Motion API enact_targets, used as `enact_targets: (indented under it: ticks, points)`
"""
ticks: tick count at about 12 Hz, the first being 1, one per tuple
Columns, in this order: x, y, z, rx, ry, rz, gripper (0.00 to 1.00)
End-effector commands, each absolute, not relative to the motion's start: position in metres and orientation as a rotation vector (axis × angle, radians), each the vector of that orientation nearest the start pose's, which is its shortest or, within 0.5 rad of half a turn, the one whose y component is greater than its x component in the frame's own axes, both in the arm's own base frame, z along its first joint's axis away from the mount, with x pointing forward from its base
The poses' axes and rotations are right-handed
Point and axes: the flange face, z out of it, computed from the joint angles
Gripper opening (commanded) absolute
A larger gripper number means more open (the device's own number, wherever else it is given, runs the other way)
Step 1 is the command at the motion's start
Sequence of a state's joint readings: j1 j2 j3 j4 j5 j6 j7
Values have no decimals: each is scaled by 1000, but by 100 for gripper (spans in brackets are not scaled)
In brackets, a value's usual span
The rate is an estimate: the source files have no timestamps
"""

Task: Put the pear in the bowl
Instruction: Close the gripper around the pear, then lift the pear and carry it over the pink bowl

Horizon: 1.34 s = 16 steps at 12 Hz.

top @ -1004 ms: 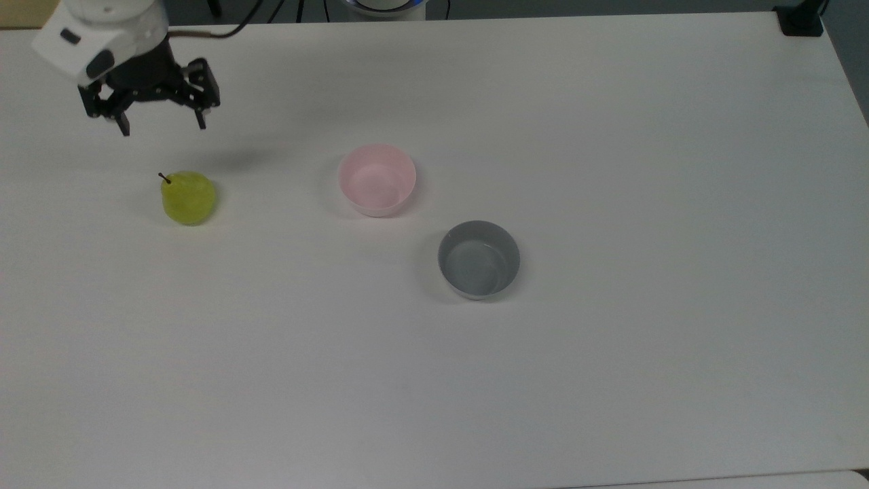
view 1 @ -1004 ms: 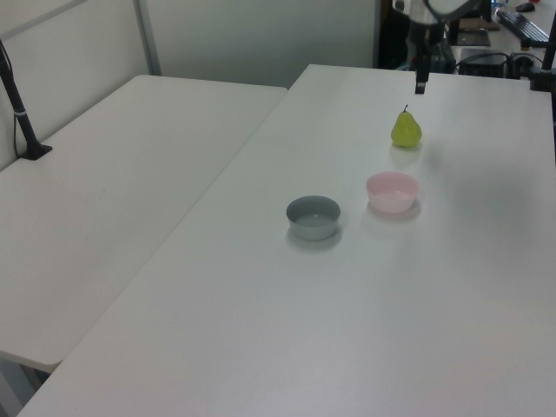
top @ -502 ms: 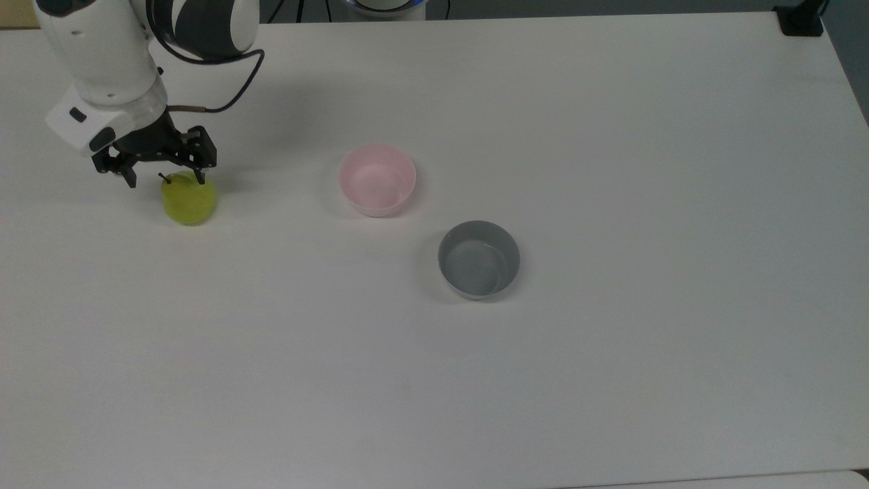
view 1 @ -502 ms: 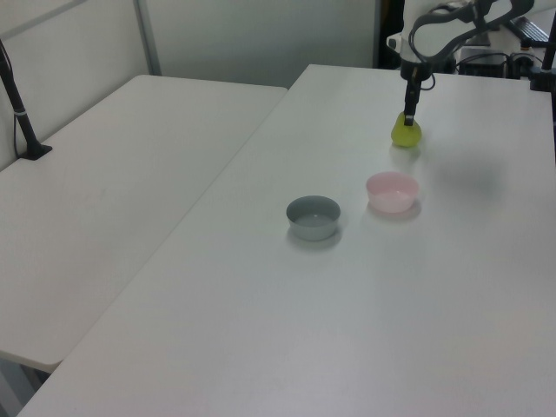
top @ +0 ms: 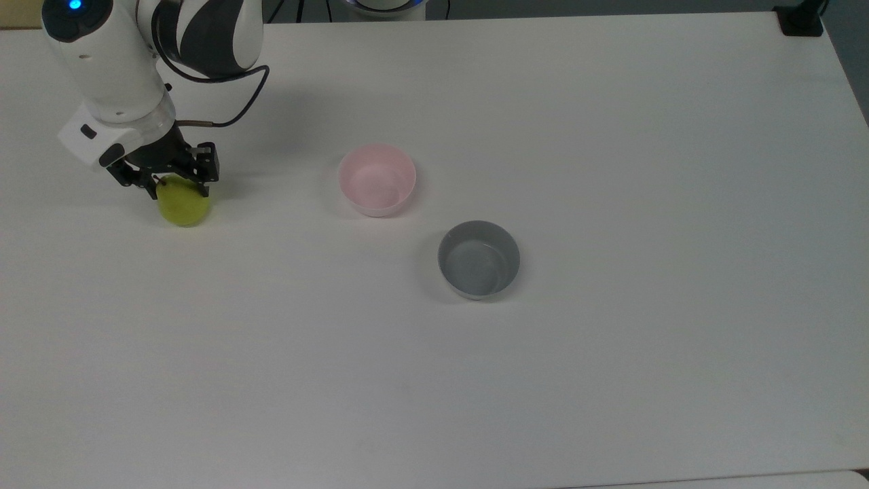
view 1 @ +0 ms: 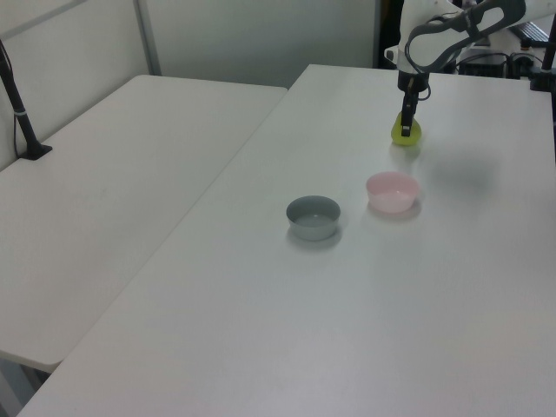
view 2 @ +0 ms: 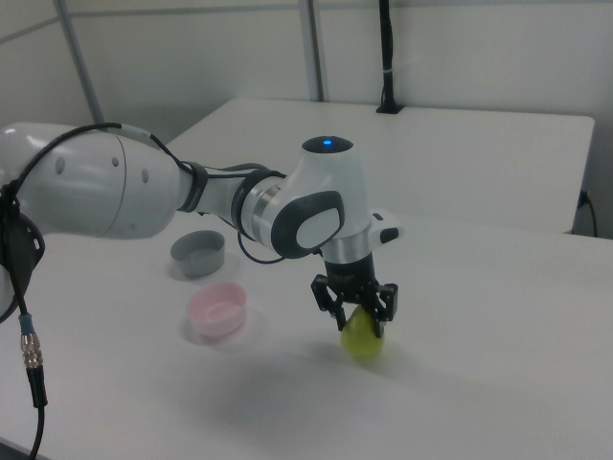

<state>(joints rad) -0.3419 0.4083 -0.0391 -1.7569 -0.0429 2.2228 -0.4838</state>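
The yellow-green pear [top: 183, 209] stands on the white table at the top view's left, with its top and stem hidden by my gripper [top: 178, 187]. The black fingers have come down on either side of the pear's upper part and press against it. The pear [view 2: 363, 337] still touches the table, seen below the gripper [view 2: 359, 317] in the right view. In the left view the gripper [view 1: 406, 122] covers a middle strip of the pear [view 1: 407, 135]. The pale pink bowl [top: 377, 179] sits empty to the top view's right of the pear.
A grey bowl [top: 478, 259] of similar size stands right of and nearer than the pink bowl in the top view. The white arm [top: 112, 61] reaches in from the top view's upper left. A second table [view 1: 113, 174] adjoins at the left view's left.
The gripper dropped from above the table onto the pear and its fingers drew in around it. The pear shifted slightly toward the top view's left. The bowls stayed put.
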Motion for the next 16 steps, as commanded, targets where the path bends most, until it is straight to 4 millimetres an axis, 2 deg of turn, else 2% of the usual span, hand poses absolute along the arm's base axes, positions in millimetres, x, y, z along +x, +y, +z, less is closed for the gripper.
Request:
enact_targets:
  ticks: [1, 2, 3, 4, 6, 10, 12, 13, 14, 16]
  points:
    - [616, -239, 343, -3191, -168, -88, 8]
    - [616, -239, 343, -3190, -170, -88, 3]
    - [616, -237, 344, -3187, -174, -79, 3]
    - [615, -237, 353, -3190, -179, -93, 3]
    - [612, -224, 381, -3178, -194, -75, 3]
    - [600, -150, 465, -3170, -227, -43, 3]
    - [591, -120, 515, -3172, -177, -58, 3]
    - [588, -100, 532, -3165, -184, -13, 3]
    - [582, -80, 549, -3160, -183, 12, 3]
    - [573, -39, 551, -3148, -151, 67, 3]
